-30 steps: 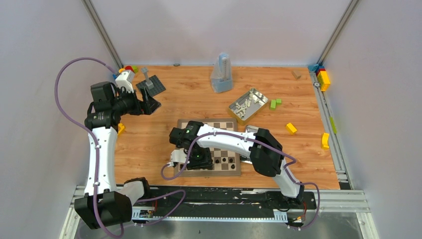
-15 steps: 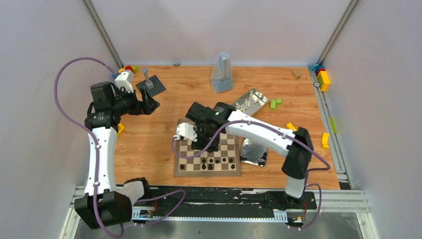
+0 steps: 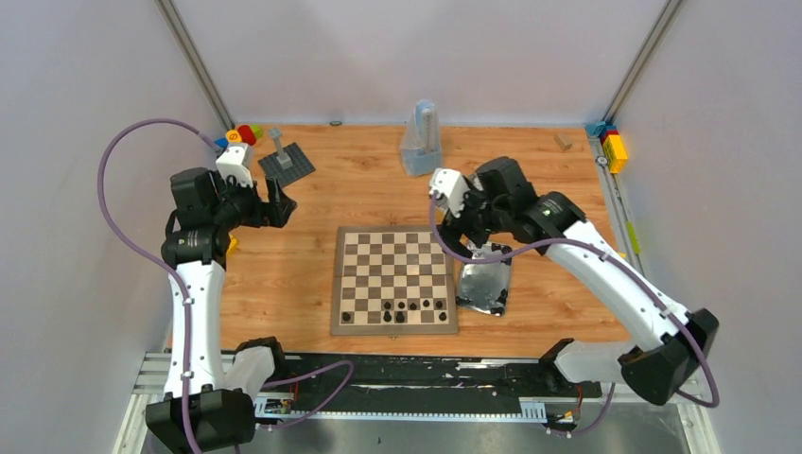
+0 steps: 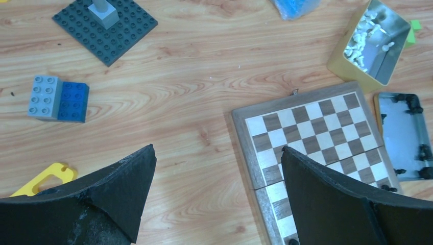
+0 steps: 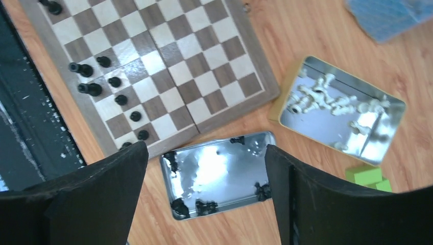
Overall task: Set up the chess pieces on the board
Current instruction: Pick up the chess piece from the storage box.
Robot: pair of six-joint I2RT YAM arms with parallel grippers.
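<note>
1. Step in hand: fetching the next piece. Some black pieces [image 3: 401, 306] stand on the board [image 3: 392, 255].
2. The right gripper [image 5: 207, 147] hangs wide open and empty, with the tin [image 5: 219, 163] directly below it (more black pieces inside).
3. The left gripper [image 4: 217, 148] is wide open and empty, with the board off to its right.
4. Next, likely: descend and pinch one piece near the tin's rim.

White-and-black arms [image 3: 192, 301], purple cables [image 3: 100, 184]

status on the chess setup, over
Open, empty: left tool, right tool. Some black pieces on the board; white pieces in a tin. Nothing over the board.
</note>
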